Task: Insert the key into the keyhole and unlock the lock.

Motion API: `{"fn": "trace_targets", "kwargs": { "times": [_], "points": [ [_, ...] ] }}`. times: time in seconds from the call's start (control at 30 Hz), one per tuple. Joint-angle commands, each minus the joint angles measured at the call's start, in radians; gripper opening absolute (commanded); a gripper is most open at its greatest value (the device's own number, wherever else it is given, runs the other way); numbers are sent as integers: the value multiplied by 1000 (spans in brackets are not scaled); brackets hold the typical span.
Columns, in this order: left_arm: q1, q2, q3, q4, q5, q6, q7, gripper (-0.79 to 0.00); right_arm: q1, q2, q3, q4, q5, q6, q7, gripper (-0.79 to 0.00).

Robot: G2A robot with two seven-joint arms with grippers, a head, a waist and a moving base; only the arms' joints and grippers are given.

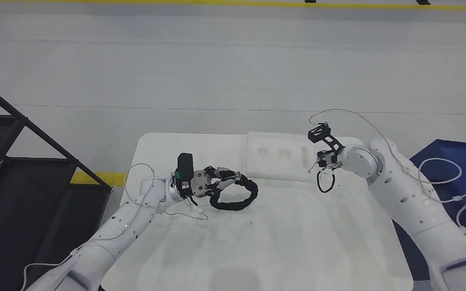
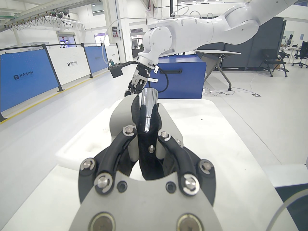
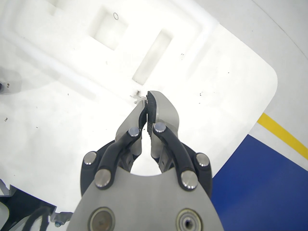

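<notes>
**Left gripper clamped the cable lock; right gripper pinched shut by the tray**

The white table (image 1: pixel 291 247) carried a white foam tray (image 1: pixel 280 156) at its 12 o'clock edge. The cable lock (image 1: pixel 237 193), a black loop with a chrome cylinder, was at 11 o'clock from the table's middle, clamped in the left gripper (image 1: pixel 217 179). At the lock's 2 o'clock, the right gripper (image 3: pixel 145 97) hung by the tray's rim. Its fingers were pressed together, with a pale sliver (image 3: pixel 138 101) at the tips, too small to tell whether it was the key.
</notes>
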Motion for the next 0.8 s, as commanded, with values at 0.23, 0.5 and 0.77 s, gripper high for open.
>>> {"fn": "trace_targets", "kwargs": {
  "times": [0.23, 0.5, 0.77],
  "points": [
    [0, 0, 0, 0, 0, 0, 0, -785, 11, -20, -18, 28, -29, 24, -8, -785],
    [0, 0, 0, 0, 0, 0, 0, -785, -10, -19, 1, -13, -54, 43, -7, -785],
    [0, 0, 0, 0, 0, 0, 0, -785, -40, -10, 30, -78, -79, 41, 33, -785]
  ]
}}
